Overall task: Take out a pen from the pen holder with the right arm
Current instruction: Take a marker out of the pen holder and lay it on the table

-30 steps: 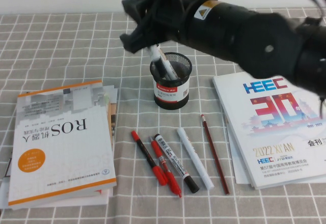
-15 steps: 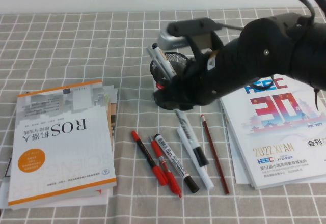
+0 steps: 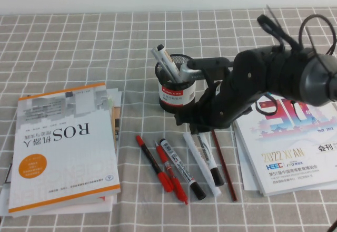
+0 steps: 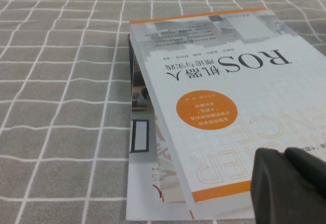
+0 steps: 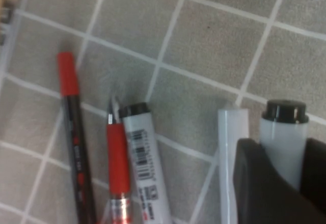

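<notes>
On the grey checked tablecloth [image 3: 79,47], your right gripper [image 5: 282,183] grips the white marker [image 5: 283,130] by the end opposite its black cap, outside the pen holder [image 3: 177,87] beside the row of pens [image 3: 174,163]: light, stiff, probably slick, so pinch it mid-barrel; your left gripper [image 4: 290,183] hangs over the book [image 4: 214,81].

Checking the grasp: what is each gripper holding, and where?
Right gripper, low over the laid-out pens, clamps a white marker by the barrel end opposite its black cap. Left gripper, over the ROS book, holds nothing.

pen [image 3: 212,164]: white barrel, black cap, gripped, out of holder | pen holder [image 3: 177,92]: black mesh, upright
</notes>
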`<state>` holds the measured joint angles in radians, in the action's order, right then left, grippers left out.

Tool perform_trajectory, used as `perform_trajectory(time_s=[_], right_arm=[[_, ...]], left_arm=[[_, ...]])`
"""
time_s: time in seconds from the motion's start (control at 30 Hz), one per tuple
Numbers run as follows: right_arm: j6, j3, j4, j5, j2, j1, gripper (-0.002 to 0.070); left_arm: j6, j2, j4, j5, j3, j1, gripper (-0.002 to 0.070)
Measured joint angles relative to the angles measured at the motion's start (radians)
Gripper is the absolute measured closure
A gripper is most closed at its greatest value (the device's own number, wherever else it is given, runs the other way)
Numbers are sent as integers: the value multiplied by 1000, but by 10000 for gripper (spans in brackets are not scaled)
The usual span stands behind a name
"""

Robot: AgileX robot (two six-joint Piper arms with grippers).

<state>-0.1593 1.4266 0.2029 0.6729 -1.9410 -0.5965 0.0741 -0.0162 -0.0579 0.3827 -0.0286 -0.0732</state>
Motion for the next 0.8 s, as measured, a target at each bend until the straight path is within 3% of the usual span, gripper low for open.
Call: perform_trajectory(time_s=[0.8], right_arm=[[-2, 0, 11, -45, -66, 18, 568]], left_arm=[[0, 0, 0, 0, 0, 0, 678]])
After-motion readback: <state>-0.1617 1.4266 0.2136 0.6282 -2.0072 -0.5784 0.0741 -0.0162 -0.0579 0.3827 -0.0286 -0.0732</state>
